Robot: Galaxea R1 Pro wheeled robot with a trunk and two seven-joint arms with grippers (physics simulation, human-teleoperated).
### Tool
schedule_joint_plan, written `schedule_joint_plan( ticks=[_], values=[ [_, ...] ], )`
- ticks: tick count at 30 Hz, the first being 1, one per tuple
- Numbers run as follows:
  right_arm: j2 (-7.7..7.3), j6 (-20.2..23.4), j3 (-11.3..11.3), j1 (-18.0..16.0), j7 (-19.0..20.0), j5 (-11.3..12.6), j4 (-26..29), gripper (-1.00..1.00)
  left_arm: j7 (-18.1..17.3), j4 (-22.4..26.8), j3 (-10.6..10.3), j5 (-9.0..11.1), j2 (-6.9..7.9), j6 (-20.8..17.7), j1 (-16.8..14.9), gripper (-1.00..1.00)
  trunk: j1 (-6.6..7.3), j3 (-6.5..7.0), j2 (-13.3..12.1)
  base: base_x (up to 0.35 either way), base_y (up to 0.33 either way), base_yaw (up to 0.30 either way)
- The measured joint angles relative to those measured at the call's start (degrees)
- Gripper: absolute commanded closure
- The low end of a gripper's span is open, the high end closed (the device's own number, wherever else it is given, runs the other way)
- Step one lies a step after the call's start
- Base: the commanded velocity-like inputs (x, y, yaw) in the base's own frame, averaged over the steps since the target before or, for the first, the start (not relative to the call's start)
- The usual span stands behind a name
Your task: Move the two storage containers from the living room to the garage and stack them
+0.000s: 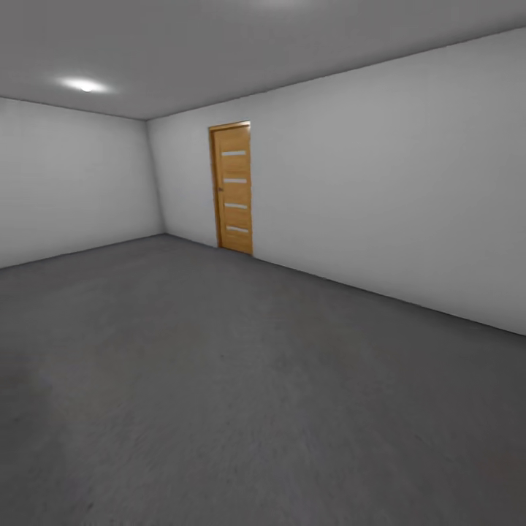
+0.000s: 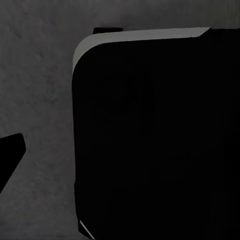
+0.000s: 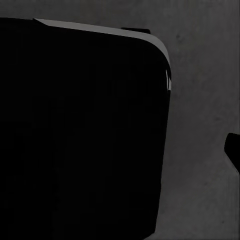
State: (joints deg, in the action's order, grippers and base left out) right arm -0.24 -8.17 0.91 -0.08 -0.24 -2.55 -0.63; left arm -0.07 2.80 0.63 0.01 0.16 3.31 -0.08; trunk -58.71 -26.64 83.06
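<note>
Currently | garage: concrete floor, wooden door ahead | pincer state: cannot tell, both arms | risk: misjudged turning strikes wall.

My head camera looks across the concrete floor toward a far wooden door. Both my wrist cameras face straight down, near my black base, sharing that floor.

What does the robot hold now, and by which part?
It cannot be told. Both wrist views show a large black body over the grey floor; no container appears.
</note>
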Motion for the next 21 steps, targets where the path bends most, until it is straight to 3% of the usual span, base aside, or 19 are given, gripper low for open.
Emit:
schedule_joint_plan(
  ticks=[3,8,10,21],
  values=[
    [0.05,0.03,0.04,0.0,0.02,-0.02,0.0,-1.0,0.07,-0.04,0.08,1.08,-0.19,0.04,0.0,-1.0,0.01,0.0,0.01,0.271,0.0,0.198],
    [0.06,0.38,0.34,0.01,0.1,-0.07,0.0,-1.0,0.49,-0.24,0.67,11.06,-0.21,-0.27,0.0,-1.0,0.01,0.0,0.0,0.322,0.0,0.034],
    [-0.03,0.54,0.39,0.01,0.13,-0.09,0.0,-1.0,0.53,-0.31,0.67,13.22,-0.23,-0.31,0.0,-1.0,0.01,0.0,0.0,0.33,0.0,0.007],
    [-0.83,0.33,0.46,0.01,0.08,-0.28,0.08,-1.0,0.47,-0.34,0.44,14.65,-0.31,-0.38,0.0,-1.0,0.02,0.01,0.0,0.331,0.0,0.001]
  ],
)
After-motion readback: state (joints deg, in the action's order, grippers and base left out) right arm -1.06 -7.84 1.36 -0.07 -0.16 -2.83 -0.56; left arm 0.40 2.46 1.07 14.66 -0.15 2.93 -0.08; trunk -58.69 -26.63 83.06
